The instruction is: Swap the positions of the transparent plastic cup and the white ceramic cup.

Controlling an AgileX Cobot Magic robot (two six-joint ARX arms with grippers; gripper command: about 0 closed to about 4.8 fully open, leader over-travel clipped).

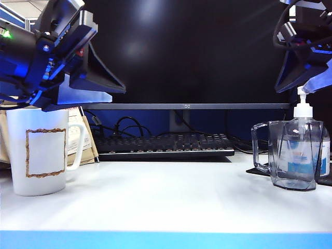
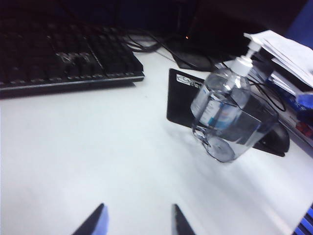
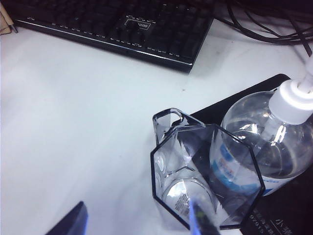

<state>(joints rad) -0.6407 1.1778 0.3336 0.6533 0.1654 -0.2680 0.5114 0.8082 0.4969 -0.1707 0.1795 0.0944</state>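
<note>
Both cups unswapped, we're lining up grabs.
Left pincer (image 1: 78, 78) open above white ceramic cup (image 1: 44, 150); right pincer (image 3: 137, 220) open above transparent plastic cup (image 3: 205, 181).

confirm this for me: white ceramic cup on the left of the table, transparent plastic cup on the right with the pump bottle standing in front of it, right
Not quite: in the exterior view the pump bottle stands behind the transparent plastic cup, not in front. The white ceramic cup is on the left, as you said.

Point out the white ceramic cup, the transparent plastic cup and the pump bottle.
white ceramic cup (image 1: 45, 150), exterior view, side wall inside the brown outline.
transparent plastic cup (image 3: 205, 181), right wrist view, inside its rim.
pump bottle (image 3: 293, 100), right wrist view, white pump collar.
</note>
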